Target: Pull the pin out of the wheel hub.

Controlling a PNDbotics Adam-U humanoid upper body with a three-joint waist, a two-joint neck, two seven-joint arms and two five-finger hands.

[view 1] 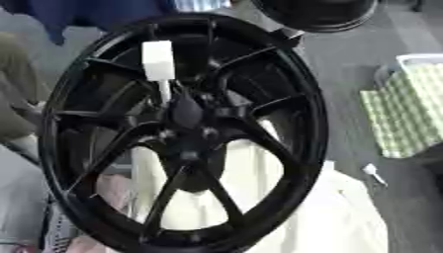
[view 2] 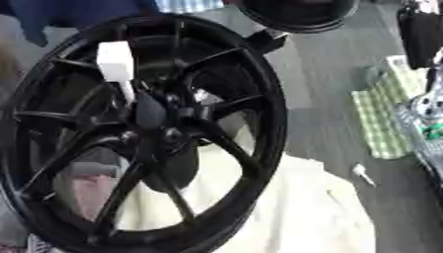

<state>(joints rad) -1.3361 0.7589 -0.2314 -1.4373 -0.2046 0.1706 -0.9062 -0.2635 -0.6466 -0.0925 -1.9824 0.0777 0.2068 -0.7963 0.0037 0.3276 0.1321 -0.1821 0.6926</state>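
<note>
A large black spoked wheel hub (view 1: 286,148) stands tilted and fills most of both views. A white pin (view 1: 159,66) with a blocky white head sticks in the hub just above its dark centre cap (view 1: 187,112), its thin shaft running down toward the cap. My right hand (view 2: 420,37) shows only as a black shape at the upper right edge of the right eye view, above a silver joint, far from the pin. My left hand is in neither view.
A second small white pin (view 2: 362,174) lies on the grey surface to the right of the wheel. A green checked cloth (view 1: 405,113) lies at the right edge. A cream cloth (view 1: 346,217) lies under the wheel. Another dark round object (view 1: 316,14) sits at the top.
</note>
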